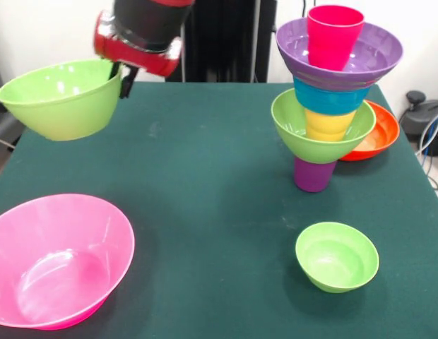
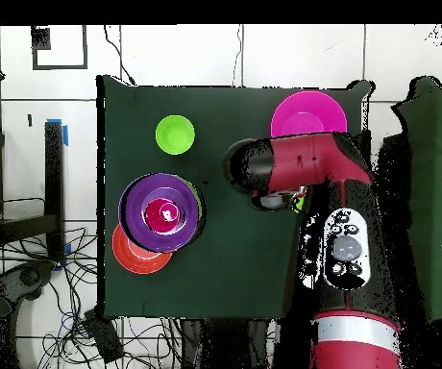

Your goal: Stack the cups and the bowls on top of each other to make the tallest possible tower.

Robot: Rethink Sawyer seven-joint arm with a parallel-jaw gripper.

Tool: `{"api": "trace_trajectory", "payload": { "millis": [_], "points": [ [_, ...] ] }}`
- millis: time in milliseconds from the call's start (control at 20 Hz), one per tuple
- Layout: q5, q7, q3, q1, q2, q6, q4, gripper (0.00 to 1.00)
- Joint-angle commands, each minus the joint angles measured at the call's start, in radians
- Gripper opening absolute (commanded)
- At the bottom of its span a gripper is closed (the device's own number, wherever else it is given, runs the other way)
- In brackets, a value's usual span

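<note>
My gripper [image 1: 123, 80] is shut on the rim of a large lime green bowl [image 1: 60, 99] and holds it tilted in the air over the table's far left corner. The tower [image 1: 332, 99] stands at the right: a purple cup [image 1: 314, 175] at its base, then a lime green bowl [image 1: 289, 127], a yellow-orange cup [image 1: 328, 125], a blue bowl [image 1: 330, 99], a wide purple bowl [image 1: 378, 49] and a red cup [image 1: 335, 35] on top. In the overhead view the tower [image 2: 162, 213] shows from above, and the arm [image 2: 302, 173] hides the gripper and most of the held bowl [image 2: 300, 203].
A wide orange-red bowl [image 1: 378, 134] lies behind the tower, touching it. A small lime green bowl [image 1: 337, 256] sits in front of the tower. A large hot pink bowl [image 1: 56, 261] sits at the near left. The table [image 1: 205, 176] is dark green. Cables lie off its right edge.
</note>
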Motion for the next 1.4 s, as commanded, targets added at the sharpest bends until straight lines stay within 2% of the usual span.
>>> {"api": "trace_trajectory", "payload": {
  "millis": [50, 200, 600, 750, 800, 850, 1000, 1200, 1400],
  "points": [
    [-0.104, -0.166, 0.007, 0.068, -0.063, 0.111, -0.058, 0.0],
    [-0.133, -0.193, -0.009, 0.09, -0.084, 0.128, -0.068, 0.0],
    [-0.102, -0.263, 0.008, 0.119, -0.177, 0.237, -0.077, 0.0],
    [-0.116, -0.291, 0.034, 0.112, -0.193, 0.175, -0.058, 0.0],
    [-0.122, -0.329, 0.046, 0.107, -0.197, 0.174, -0.051, 0.0],
    [-0.127, -0.377, 0.048, 0.109, -0.208, 0.223, -0.04, 0.0],
    [-0.128, -0.468, 0.099, 0.088, -0.221, 0.167, -0.028, 0.0],
    [-0.137, -0.487, 0.117, 0.096, -0.225, 0.179, -0.046, 0.0],
    [-0.093, -0.498, 0.144, 0.096, -0.25, 0.14, 0.002, 0.0]
  ]
}}
